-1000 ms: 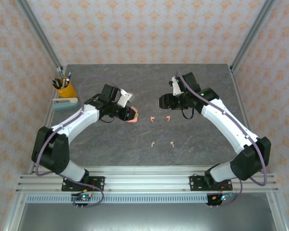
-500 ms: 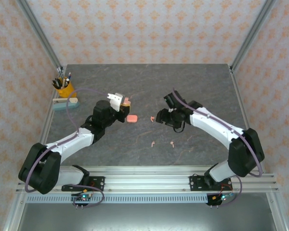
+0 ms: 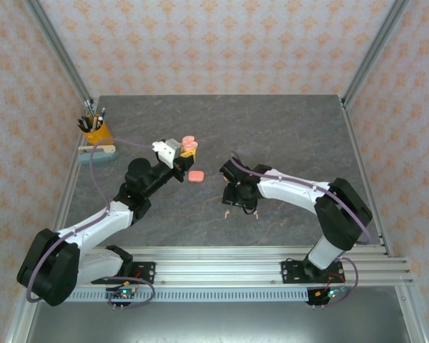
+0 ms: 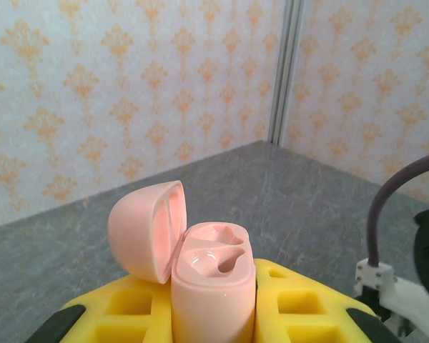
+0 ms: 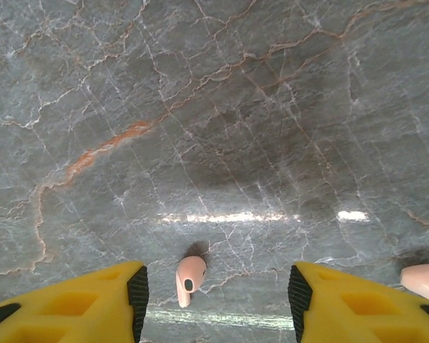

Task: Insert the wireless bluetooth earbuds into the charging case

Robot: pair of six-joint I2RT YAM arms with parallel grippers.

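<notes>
My left gripper (image 3: pixel 184 148) is shut on an open pink charging case (image 4: pixel 213 286), held upright above the table. Its lid (image 4: pixel 146 229) is flipped back to the left and both sockets are empty. A second pink case (image 3: pixel 196 175) lies shut on the table just below it. My right gripper (image 5: pixel 218 293) points down at the table, open, with one pale-pink earbud (image 5: pixel 189 279) lying between its yellow fingers (image 5: pixel 93 304), nearer the left one and untouched. Another earbud (image 5: pixel 423 279) lies outside the right finger. In the top view an earbud (image 3: pixel 227 212) shows beside the right gripper (image 3: pixel 234 202).
A yellow pen cup (image 3: pixel 94 131) and a pale green block (image 3: pixel 97 153) stand at the table's left edge. Metal frame posts rise at the back corners. The grey marble tabletop (image 3: pixel 286 128) stretches open behind the arms.
The left arm has lifted the open case up and back, away from the second case. The right arm has swung left and down over the nearer earbuds.
</notes>
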